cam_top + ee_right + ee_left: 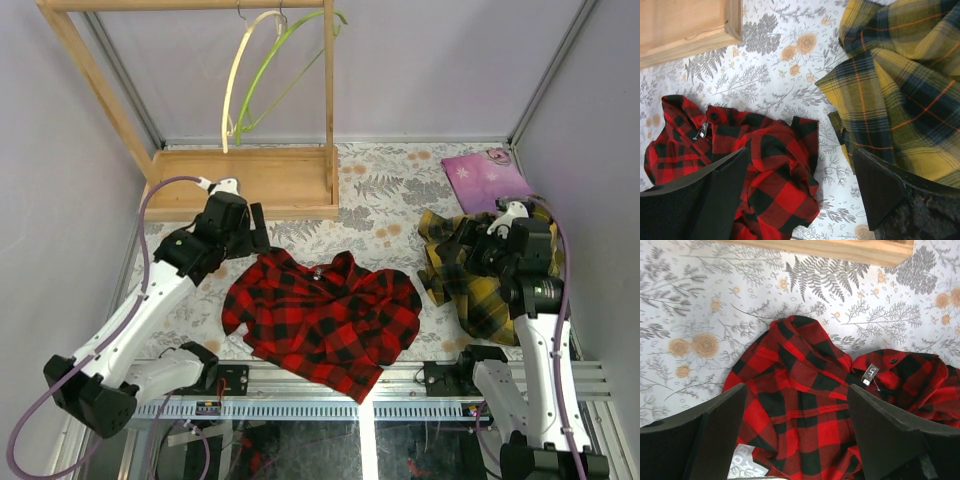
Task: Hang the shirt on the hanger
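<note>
The red-and-black plaid shirt (325,320) lies crumpled on the floral table near the front edge. It also shows in the left wrist view (810,405), with a bit of white lettering at the bottom, and in the right wrist view (760,190). The cream hanger (240,80) hangs from the wooden rack's top bar at the back left. My left gripper (255,235) is open and empty, hovering over the shirt's upper left part. My right gripper (470,255) is open and empty, above the left part of the yellow-and-dark plaid shirt.
A lime-green hanger (285,60) hangs beside the cream one on the wooden rack (250,180). A yellow-and-dark plaid shirt (490,275) lies at the right. A purple sheet (485,178) lies at the back right. Walls close in left and right.
</note>
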`<action>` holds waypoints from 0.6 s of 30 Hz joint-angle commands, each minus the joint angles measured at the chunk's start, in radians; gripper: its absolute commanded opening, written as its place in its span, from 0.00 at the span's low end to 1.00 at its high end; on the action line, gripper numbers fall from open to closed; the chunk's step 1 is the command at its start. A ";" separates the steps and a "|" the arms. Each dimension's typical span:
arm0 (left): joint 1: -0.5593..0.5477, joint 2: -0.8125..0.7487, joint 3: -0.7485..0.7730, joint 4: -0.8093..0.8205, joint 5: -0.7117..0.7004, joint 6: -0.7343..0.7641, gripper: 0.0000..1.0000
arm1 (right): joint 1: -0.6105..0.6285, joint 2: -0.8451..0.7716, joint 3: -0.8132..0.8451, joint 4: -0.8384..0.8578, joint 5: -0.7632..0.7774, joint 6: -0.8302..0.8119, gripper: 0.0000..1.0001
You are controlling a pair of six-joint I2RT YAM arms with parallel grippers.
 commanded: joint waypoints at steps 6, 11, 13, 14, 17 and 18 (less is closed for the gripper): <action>0.005 0.128 -0.090 0.179 0.026 -0.080 0.80 | 0.450 0.172 0.062 0.093 0.238 0.107 0.92; 0.005 0.204 -0.073 0.239 -0.031 -0.094 0.82 | 0.626 0.348 0.083 0.242 0.255 0.167 0.90; 0.006 0.243 -0.062 0.261 -0.050 -0.091 0.82 | 0.694 0.417 0.113 0.265 0.283 0.171 0.89; 0.006 0.265 -0.055 0.268 -0.056 -0.089 0.82 | 0.728 0.449 0.124 0.275 0.304 0.175 0.89; 0.008 0.326 -0.036 0.287 -0.074 -0.086 0.82 | 0.785 0.535 0.143 0.326 0.343 0.206 0.88; 0.010 0.344 -0.031 0.292 -0.082 -0.088 0.82 | 0.797 0.565 0.149 0.343 0.351 0.213 0.86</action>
